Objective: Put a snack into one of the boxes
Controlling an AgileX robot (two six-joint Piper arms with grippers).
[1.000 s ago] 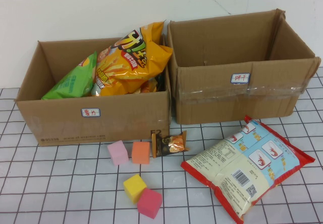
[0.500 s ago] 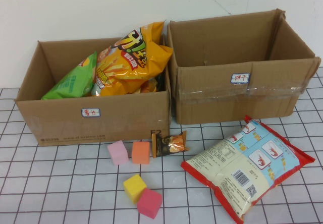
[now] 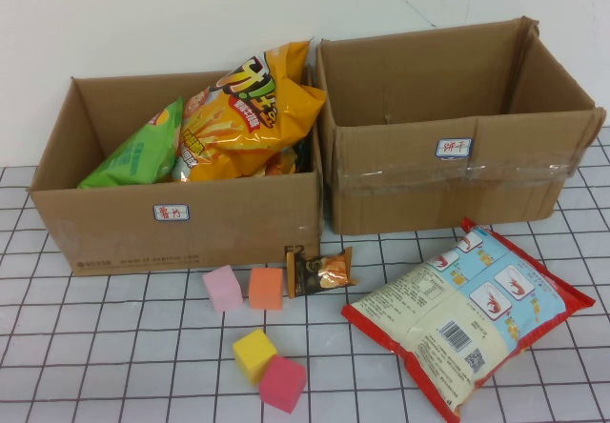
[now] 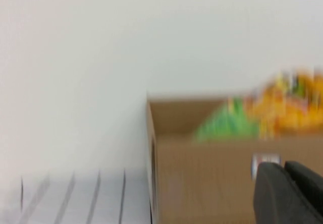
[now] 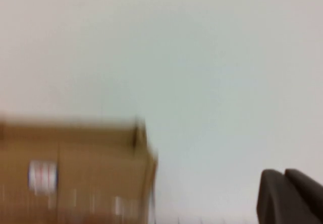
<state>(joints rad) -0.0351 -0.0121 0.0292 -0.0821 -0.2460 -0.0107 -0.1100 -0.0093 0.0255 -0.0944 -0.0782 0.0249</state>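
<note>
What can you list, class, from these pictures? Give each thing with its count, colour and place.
cardboard boxes: two, brown, side by side at the back of the table; left box, right box, each with a white label on its front.
orange snack bag: one, in the left box, sticking out.
green snack bag: one, in the left box, beside the orange one.
large snack bag: one, red-edged, flat on the table before the right box.
small snack packet: one, dark and orange, before the left box.
foam cubes: four; pink, orange, yellow, red.
table: white, gridded.
left pincer: black, shut, facing the left box.
right pincer: black, shut, facing the right box.
</note>
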